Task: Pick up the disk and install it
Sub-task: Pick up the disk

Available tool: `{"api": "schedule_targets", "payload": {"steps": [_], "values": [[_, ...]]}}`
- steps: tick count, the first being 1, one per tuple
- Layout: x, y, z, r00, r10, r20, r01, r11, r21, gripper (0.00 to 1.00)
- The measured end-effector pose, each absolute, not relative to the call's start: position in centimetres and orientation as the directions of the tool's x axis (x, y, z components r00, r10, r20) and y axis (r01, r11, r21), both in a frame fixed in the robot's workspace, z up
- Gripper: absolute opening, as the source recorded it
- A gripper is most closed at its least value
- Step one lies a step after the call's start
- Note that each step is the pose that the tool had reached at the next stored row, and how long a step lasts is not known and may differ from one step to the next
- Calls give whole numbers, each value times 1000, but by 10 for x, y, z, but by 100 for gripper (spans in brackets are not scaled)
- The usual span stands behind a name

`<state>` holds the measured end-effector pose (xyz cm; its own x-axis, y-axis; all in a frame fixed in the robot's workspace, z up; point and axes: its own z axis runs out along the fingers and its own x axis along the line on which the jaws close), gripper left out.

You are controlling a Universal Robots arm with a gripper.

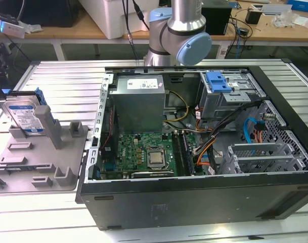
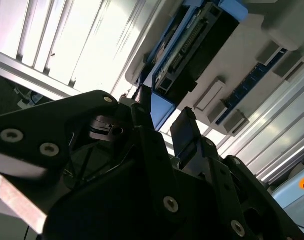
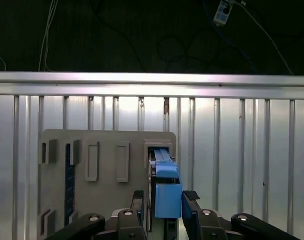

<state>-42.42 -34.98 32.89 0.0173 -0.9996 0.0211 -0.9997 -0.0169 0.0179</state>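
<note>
Hand (image 3: 164, 196) hovering released, fingers (image 3: 190, 197) straddling disk (image 3: 166, 172), which is standing upright in grey holder (image 3: 107, 145) on desk (image 3: 231, 150). Pick-up step seemingly underway, grasp not yet made; closing calling for even squeeze on both disk edges.

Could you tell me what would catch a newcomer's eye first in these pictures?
The big open computer case takes up the middle and the exterior view's right, its green circuit board laid bare. At the exterior view's left, the disk stands on edge in a grey holder, and in the first wrist view the end effector sits right at its blue frame.
</note>
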Motion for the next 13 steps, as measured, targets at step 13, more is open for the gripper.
{"api": "schedule_targets", "payload": {"steps": [13], "values": [[-424, -350, 318, 17, -1000, 21, -1000, -17, 18, 44]]}}
